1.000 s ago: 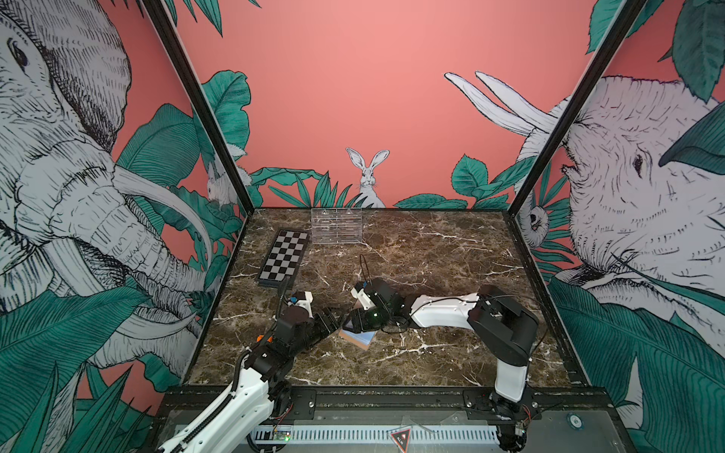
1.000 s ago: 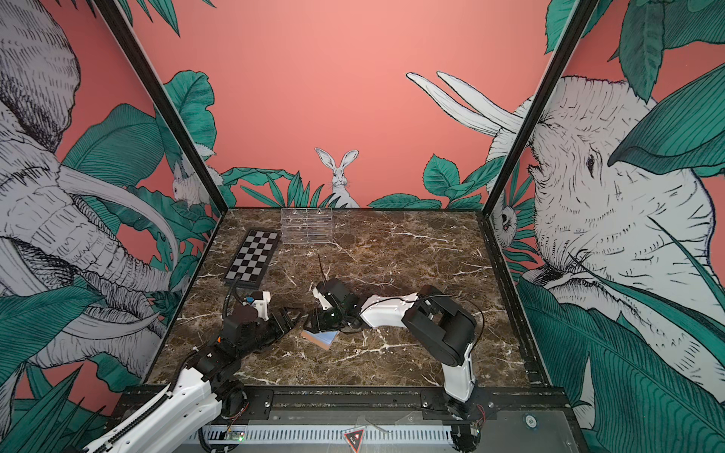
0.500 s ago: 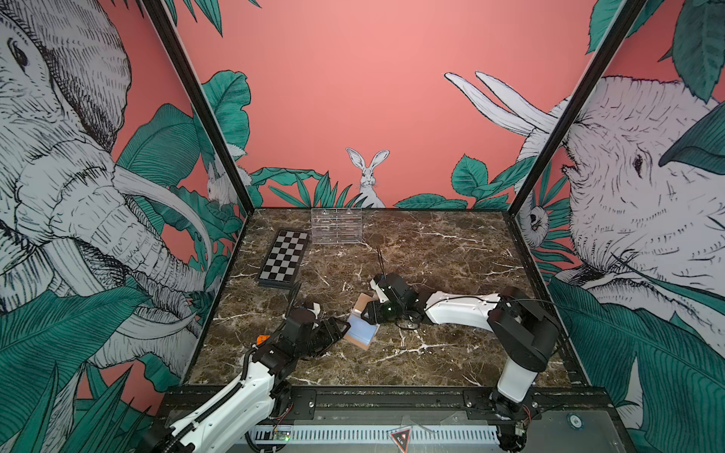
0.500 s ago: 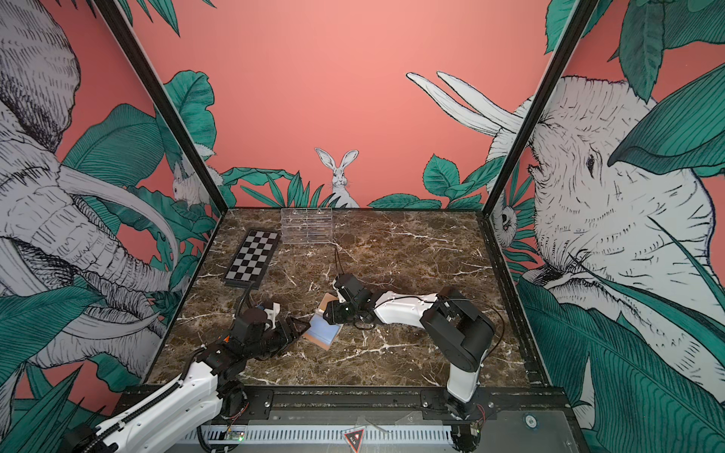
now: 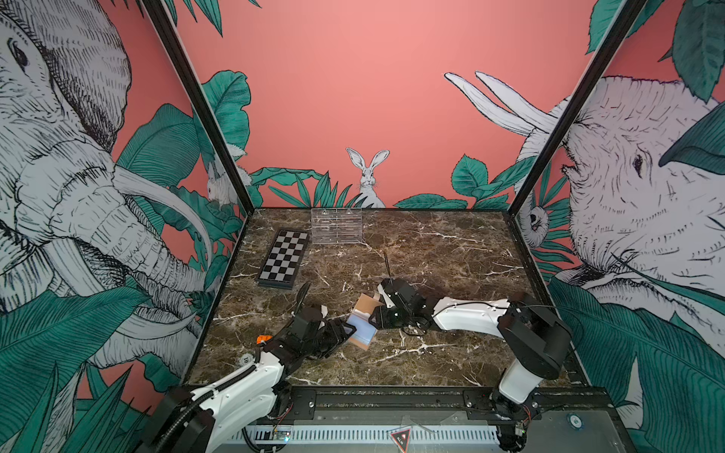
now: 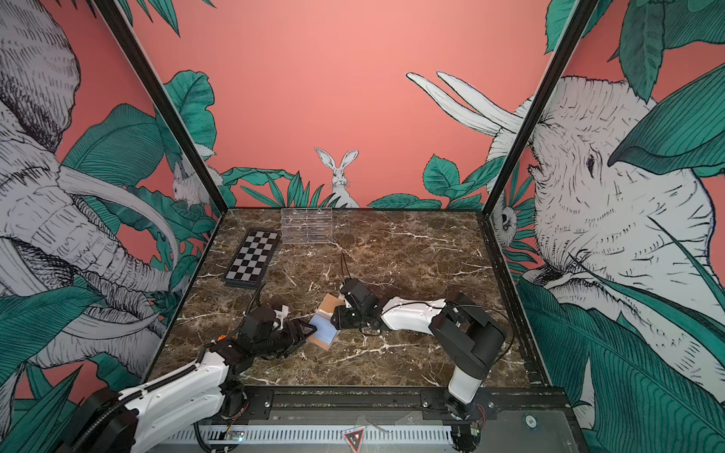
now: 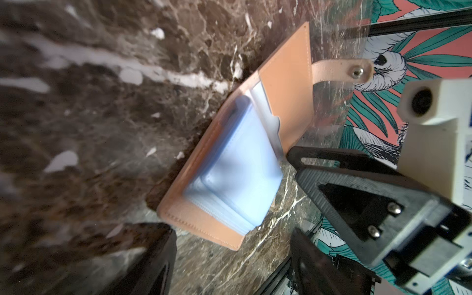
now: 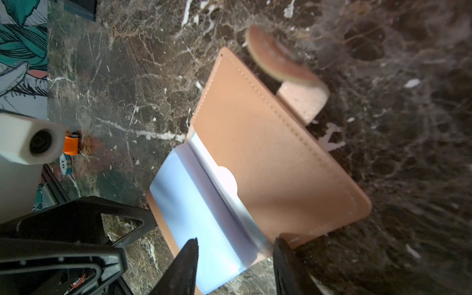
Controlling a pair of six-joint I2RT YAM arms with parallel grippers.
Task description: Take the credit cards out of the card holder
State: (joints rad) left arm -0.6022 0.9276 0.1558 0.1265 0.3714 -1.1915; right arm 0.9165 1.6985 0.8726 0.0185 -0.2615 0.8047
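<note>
The tan card holder (image 5: 367, 305) (image 6: 332, 305) lies open near the table's front middle, its snap tab (image 7: 342, 70) sticking out. Pale blue clear sleeves (image 7: 242, 173) (image 8: 199, 217) fan from its fold. The credit cards stay inside; a whitish edge (image 8: 227, 178) shows at the pocket's notch. My left gripper (image 5: 347, 331) (image 7: 235, 260) is open just short of the holder's near corner, with nothing between its fingers. From the opposite side my right gripper (image 5: 372, 317) (image 8: 235, 265) is open; its fingers straddle the edge of the sleeves and the fold.
A black-and-white chequered board (image 5: 284, 257) lies at the back left, with a clear acrylic rack (image 5: 336, 225) against the back wall. A small orange part (image 5: 263, 339) sits by my left arm. Patterned walls close off three sides.
More of the holder's open flap and the blue sleeves shows. My right gripper has drawn back to the right and narrowed a little. My left gripper has come down and toward the front, close to the holder.
</note>
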